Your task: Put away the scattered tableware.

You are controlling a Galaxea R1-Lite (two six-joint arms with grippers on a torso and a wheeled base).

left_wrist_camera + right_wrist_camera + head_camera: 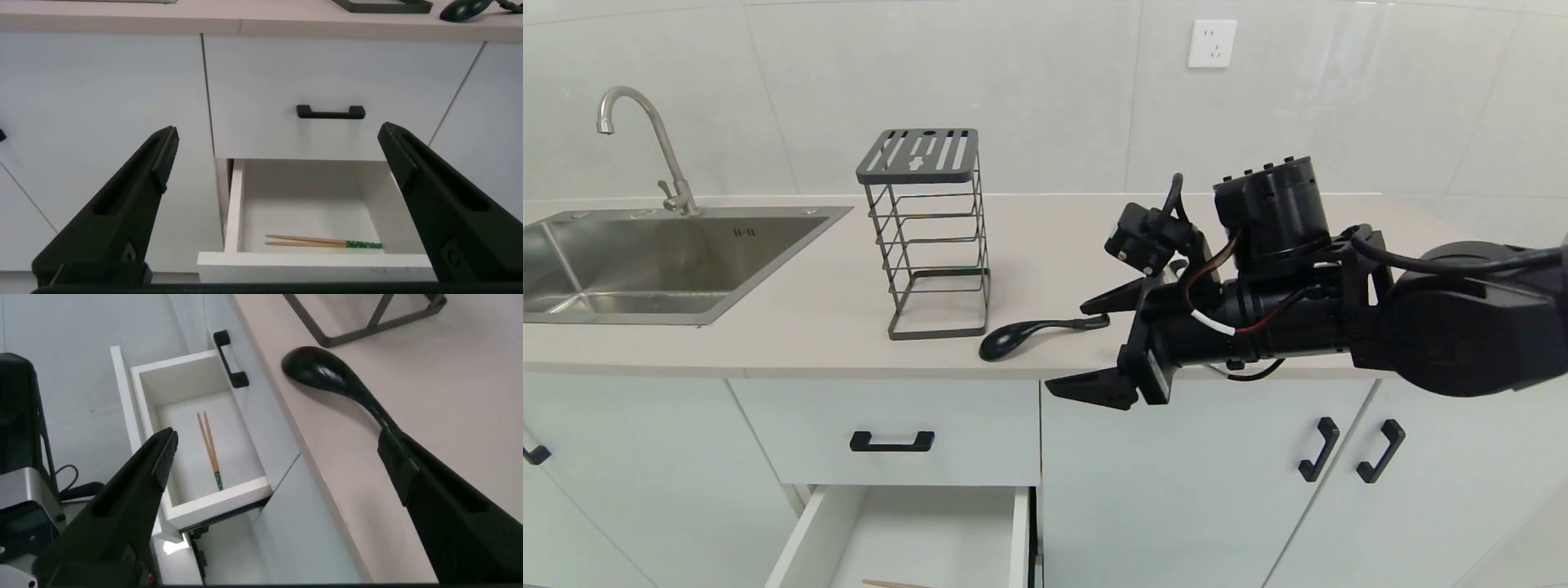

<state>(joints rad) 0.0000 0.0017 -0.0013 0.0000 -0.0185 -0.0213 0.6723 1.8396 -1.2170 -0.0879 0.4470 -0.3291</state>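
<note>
Jaws spread wide, the right gripper (1068, 347) hangs at the front edge of the counter (809, 327), holding nothing. One finger sits over the counter right by the handle end of a black spoon (1013, 335), and whether they touch I cannot tell; the other finger sticks out past the counter's edge, in front of the cabinet. The spoon lies flat on the counter with its bowl toward a dark wire rack (927, 229) that stands upright just beside it. Farther along the counter are the steel sink (645, 261) and its curved tap (645, 139), and a white socket (1212, 43) is set in the tiled wall. Below the counter a closed drawer with a black handle (892, 442) sits above an open white drawer (800, 539). A pair of chopsticks (323, 242) with green ends lies side by side on the open drawer's floor. The left gripper (278, 137) is low in front of that drawer, facing the cabinet, its jaws wide apart and empty too.
</note>
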